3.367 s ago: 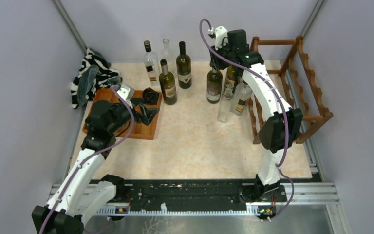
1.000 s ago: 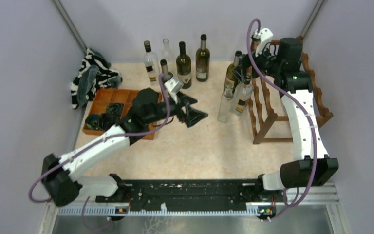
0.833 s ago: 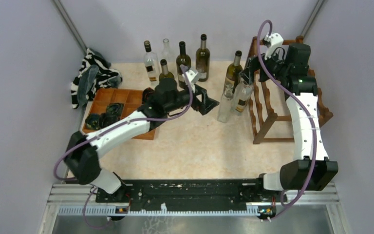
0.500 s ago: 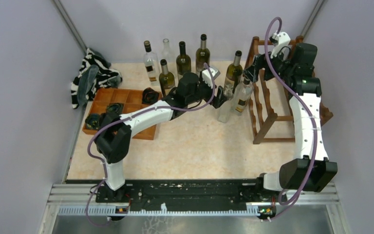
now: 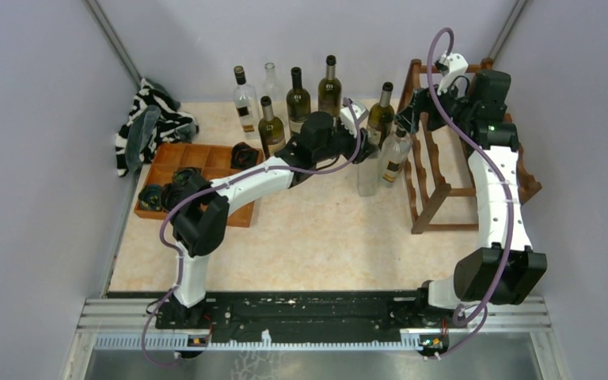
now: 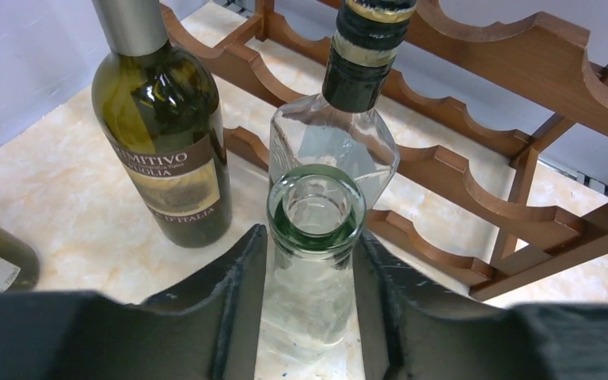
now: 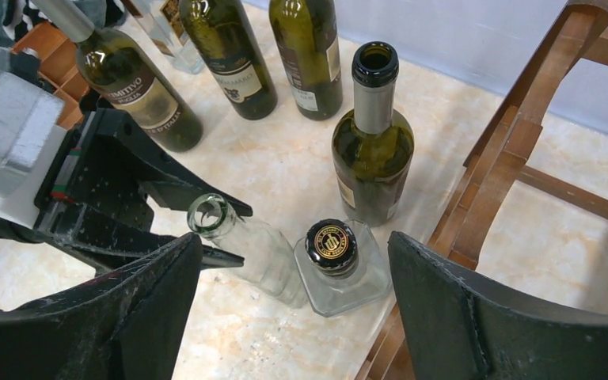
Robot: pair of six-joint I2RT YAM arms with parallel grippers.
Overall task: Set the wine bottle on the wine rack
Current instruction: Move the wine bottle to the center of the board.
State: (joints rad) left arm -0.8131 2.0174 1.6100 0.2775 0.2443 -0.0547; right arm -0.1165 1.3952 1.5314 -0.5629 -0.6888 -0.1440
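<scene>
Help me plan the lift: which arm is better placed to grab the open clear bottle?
Left. The left gripper straddles the open clear bottle at the neck, a finger on each side. The right gripper hangs open above, gripping nothing.

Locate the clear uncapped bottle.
Top view, centre-right: the clear uncapped bottle stands with its neck in the left gripper, beside the capped clear bottle, left of the wine rack.

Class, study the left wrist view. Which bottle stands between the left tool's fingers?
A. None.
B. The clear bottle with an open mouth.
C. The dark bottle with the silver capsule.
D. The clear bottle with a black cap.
B: the fingers of the left tool flank the neck of the clear open-mouthed bottle; the capped clear bottle and the dark bottle stand beyond.
</scene>
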